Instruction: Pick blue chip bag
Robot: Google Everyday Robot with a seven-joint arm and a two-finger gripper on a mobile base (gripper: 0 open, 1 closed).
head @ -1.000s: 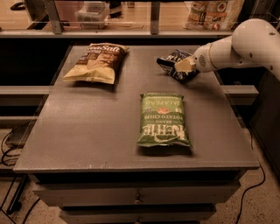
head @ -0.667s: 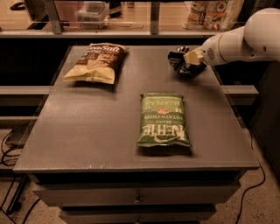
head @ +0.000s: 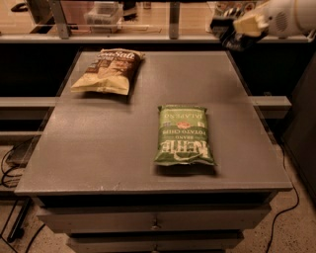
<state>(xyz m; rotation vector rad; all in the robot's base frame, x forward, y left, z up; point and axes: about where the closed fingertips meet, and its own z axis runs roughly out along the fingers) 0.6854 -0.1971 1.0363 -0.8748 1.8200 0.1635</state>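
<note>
starting nearest us, we see a drawer front [head: 98,220] under the edge of the grey table [head: 98,148], and dark cables [head: 9,165] on the floor at the left. on the tabletop, right of centre and towards the near edge, lies a green jalapeño chip bag [head: 185,136], flat, its print upside down to us. further back on the left lies a brown chip bag [head: 109,69], tilted a little, well apart from the green one. beyond the far right corner we find the gripper [head: 231,30], raised above table height at the end of the white arm [head: 291,15] that comes in from the right edge. as far as we can make out, it is clamped on the blue chip bag [head: 238,42], which shows as a dark crumpled shape hanging at its tip, clear of the tabletop. behind all this runs a pale ledge [head: 148,38] with a clear container [head: 103,12] on it.
</note>
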